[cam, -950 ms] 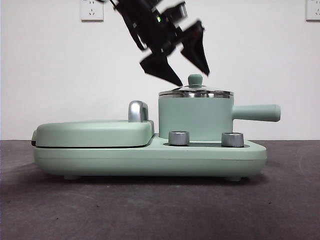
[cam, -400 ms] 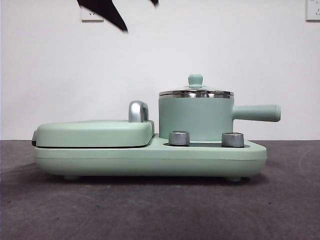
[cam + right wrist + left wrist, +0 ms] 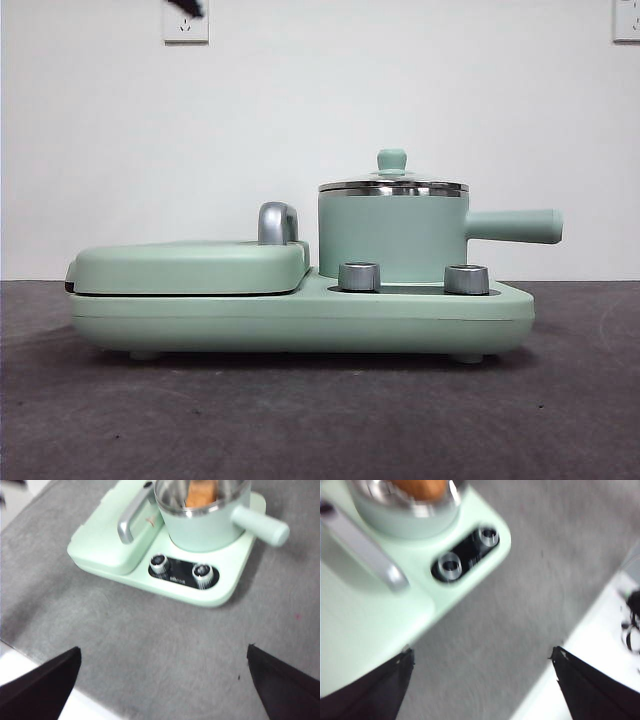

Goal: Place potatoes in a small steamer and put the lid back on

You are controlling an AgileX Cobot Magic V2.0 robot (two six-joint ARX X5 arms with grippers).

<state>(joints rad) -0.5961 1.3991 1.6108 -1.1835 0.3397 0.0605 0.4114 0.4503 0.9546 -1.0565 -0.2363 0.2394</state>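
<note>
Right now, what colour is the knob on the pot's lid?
Mint green, matching the pot; the knob shows best in the front view.

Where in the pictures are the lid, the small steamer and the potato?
lid (image 3: 392,160): front view, on its mint-green knob.
small steamer (image 3: 390,235): front view, on the middle of its mint-green side wall.
potato (image 3: 201,491): right wrist view, on the orange-brown part that shows inside the pot.

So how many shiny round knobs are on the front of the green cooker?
2. One silver dial sits below the pot's left side, the other dial below its right side, near the long handle. Both are on the cooker's base.
</note>
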